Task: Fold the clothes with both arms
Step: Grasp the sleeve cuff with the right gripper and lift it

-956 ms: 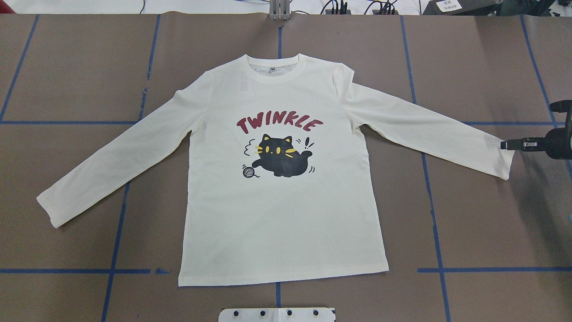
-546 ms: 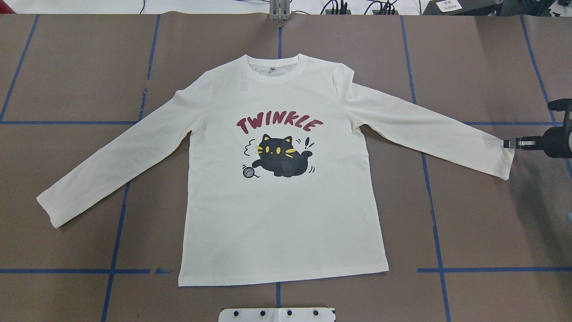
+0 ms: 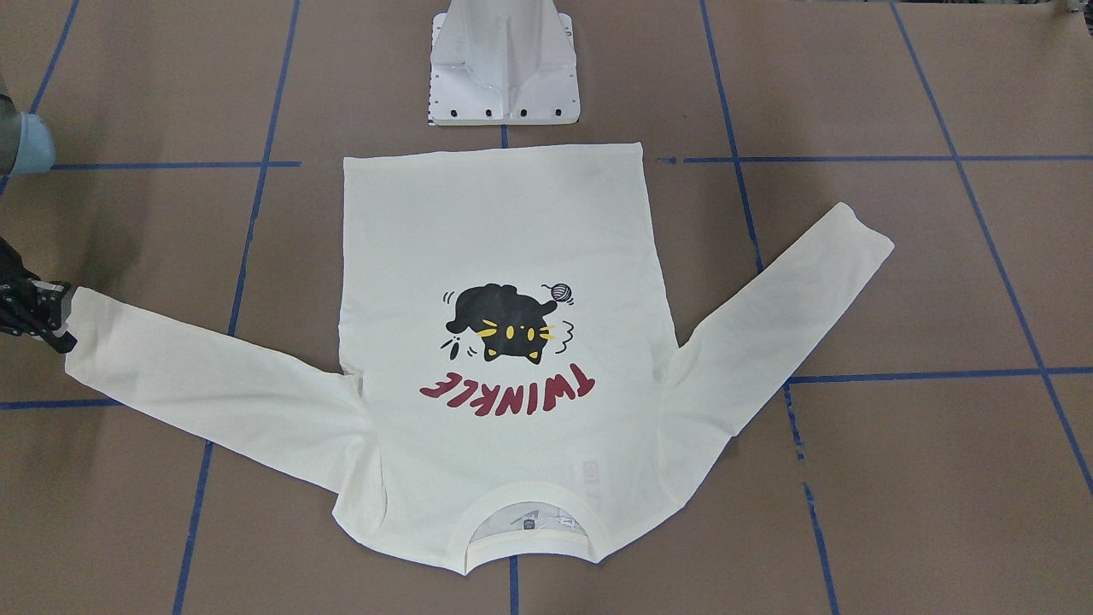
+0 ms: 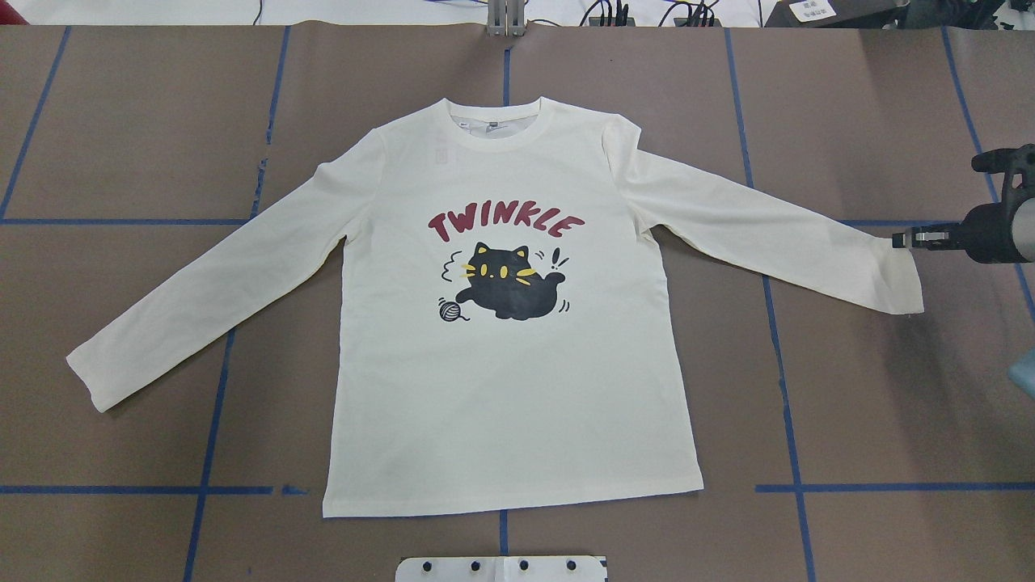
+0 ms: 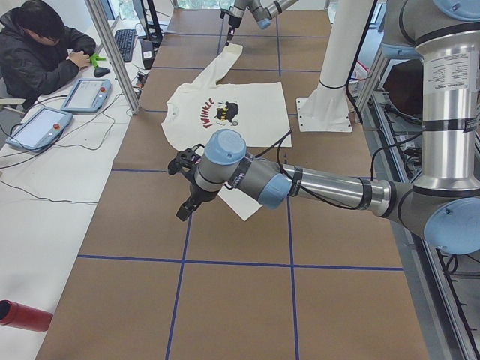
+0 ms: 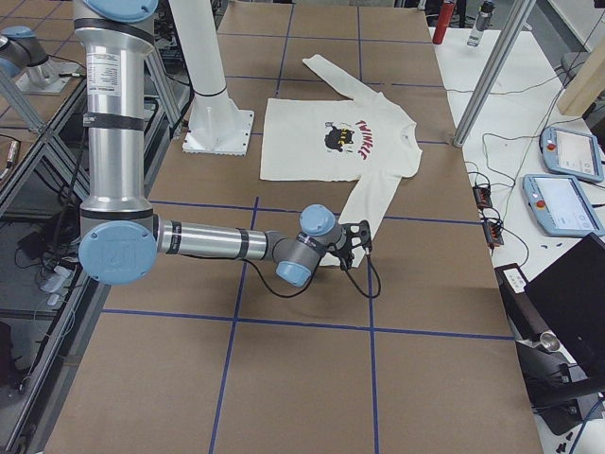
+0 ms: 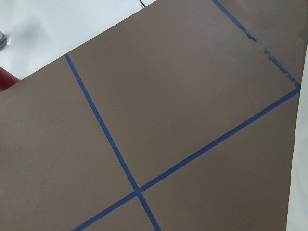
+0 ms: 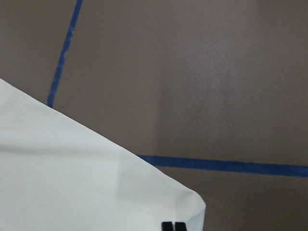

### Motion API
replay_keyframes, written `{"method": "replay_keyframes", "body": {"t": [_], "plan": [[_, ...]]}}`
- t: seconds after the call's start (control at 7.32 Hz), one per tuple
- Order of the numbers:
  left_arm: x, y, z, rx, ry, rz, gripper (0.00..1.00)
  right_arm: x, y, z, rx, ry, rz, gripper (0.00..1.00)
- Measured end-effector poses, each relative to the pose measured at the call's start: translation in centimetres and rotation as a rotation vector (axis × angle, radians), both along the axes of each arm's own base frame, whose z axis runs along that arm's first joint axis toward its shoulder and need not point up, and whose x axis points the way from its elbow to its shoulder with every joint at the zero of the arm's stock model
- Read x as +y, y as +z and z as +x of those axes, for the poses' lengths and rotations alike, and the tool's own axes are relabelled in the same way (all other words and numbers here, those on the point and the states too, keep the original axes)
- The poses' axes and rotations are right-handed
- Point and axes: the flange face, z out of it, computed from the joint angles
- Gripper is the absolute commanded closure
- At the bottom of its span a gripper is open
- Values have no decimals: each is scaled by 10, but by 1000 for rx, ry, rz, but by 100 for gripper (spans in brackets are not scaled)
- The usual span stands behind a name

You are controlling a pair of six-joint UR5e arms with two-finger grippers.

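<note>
Two arms are working your table, and only one is touching cloth. Your left gripper point(image 5: 187, 202) is hanging over bare brown paper, well apart from the shirt point(image 4: 501, 388); I cannot tell you whether its fingers are spread or closed. The shirt is lying flat, print up, with its neck pointing away from the robot and both sleeves spreading outward. At the cuff point(image 4: 901, 275) on the robot's right, your right gripper point(image 4: 904, 239) is pinching the far corner, fingers narrowed onto the cloth. Blue tape lines point(image 4: 210, 436) are crossing the table point(image 4: 145, 121) in a grid. The white pedestal point(image 3: 504, 77) is standing just beside the hem. A person point(image 5: 45, 45) is sitting at the side bench near two tablets point(image 5: 86, 94).
</note>
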Motion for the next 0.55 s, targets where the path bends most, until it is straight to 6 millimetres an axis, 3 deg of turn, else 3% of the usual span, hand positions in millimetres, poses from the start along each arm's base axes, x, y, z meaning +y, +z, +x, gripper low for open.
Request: {"method": "replay_keyframes", "body": {"t": [0.27, 0.55], "plan": [[0, 0, 0, 0, 0, -1, 1, -26, -100, -16, 18, 14, -51, 100], [2, 2, 0, -1, -1, -5, 1, -69, -217, -58, 36, 36, -100, 100]]}}
